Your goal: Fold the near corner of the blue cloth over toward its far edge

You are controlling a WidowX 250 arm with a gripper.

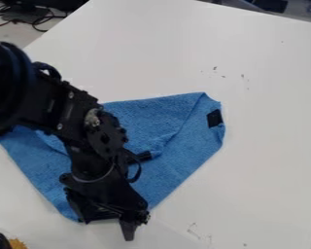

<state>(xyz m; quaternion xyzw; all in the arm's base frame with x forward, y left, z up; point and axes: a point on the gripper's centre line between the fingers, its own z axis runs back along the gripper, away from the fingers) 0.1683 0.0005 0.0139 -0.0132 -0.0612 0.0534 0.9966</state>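
Note:
My gripper (pixel 106 227) hangs at the lower left of the camera view, over the near edge of a blue cloth (pixel 178 141). Its fingers stand apart, and nothing can be seen held between them. The cloth lies spread on the white table with some folds, one along its right part. A small black patch (pixel 215 118) marks its right corner. The arm covers much of the cloth's left half, and whether the fingertips touch the cloth or table is unclear.
The white table (pixel 268 97) extends behind and to the right of the cloth, with small dark marks on its surface. Dark cables (pixel 38 19) lie beyond its upper left edge. A black and yellow object (pixel 16 243) shows at the bottom left corner.

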